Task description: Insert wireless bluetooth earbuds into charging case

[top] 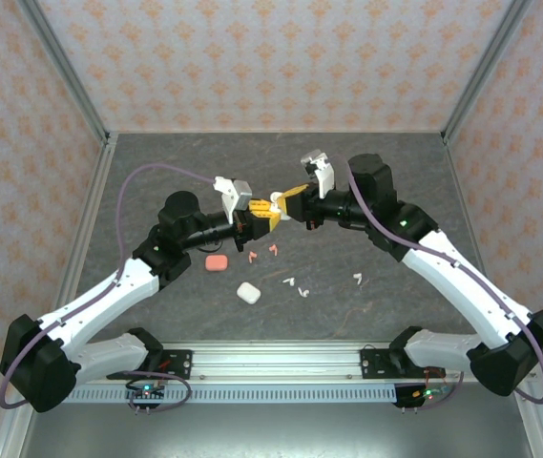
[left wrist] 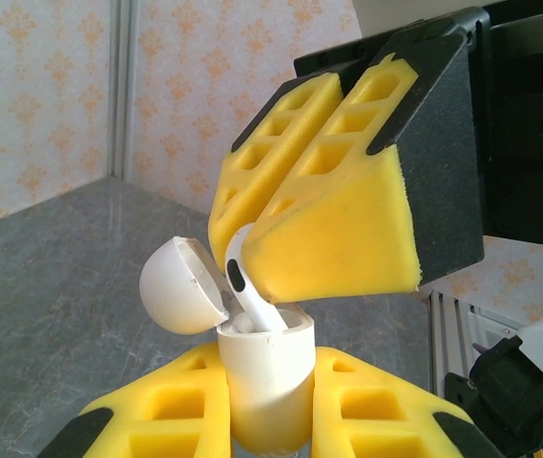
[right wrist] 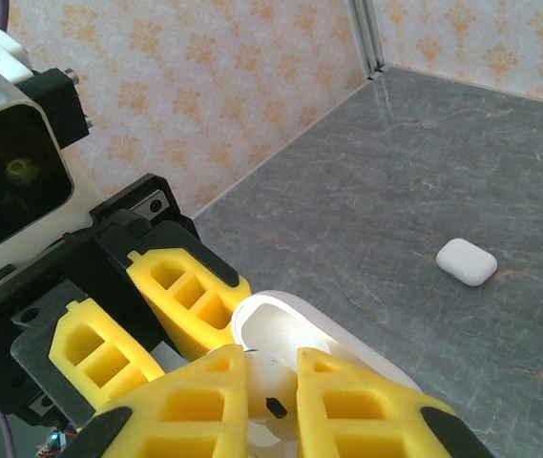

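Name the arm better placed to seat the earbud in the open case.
Right. The right claw pinches a white earbud with its lower end in the mouth of the open case. The left claw is shut on that case, holding it upright.

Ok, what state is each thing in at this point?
left claw: shut on open white case
right claw: shut on white earbud
open white case: upright, lid hinged back
white earbud: partway into the open case
spare white case: closed, on table
pink case: on table, looks closed
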Controlling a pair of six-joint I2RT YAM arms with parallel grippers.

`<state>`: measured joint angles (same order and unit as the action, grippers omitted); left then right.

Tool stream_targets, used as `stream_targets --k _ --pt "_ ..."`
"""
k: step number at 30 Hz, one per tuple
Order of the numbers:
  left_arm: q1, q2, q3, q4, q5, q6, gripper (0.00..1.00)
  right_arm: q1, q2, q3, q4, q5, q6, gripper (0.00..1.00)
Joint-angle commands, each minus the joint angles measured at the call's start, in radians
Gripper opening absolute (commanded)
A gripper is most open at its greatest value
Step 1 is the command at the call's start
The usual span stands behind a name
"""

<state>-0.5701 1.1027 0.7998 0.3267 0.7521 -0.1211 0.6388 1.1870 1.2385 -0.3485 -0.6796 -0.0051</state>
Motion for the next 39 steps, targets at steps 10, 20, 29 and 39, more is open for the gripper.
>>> stream_targets --k 10,20,29,39 --pt "-0.008 -0.012 0.023 0.051 0.006 0.022 0.00 0.008 0.048 0.140 -0.096 -0.070 0.028 0.35" --pt "-0.008 -0.051 0.000 0.042 -0.030 0.039 0.00 -0.079 -0.012 0.211 -0.244 0.218 0.090 0.53" --pt "-0.008 -0.085 -0.035 0.029 -0.052 0.057 0.00 -0.215 -0.088 0.043 -0.489 0.513 0.260 0.53" --pt "-0.009 -0.084 -0.044 0.026 -0.050 0.070 0.00 -0.283 -0.018 -0.326 -0.412 0.580 0.350 0.48"
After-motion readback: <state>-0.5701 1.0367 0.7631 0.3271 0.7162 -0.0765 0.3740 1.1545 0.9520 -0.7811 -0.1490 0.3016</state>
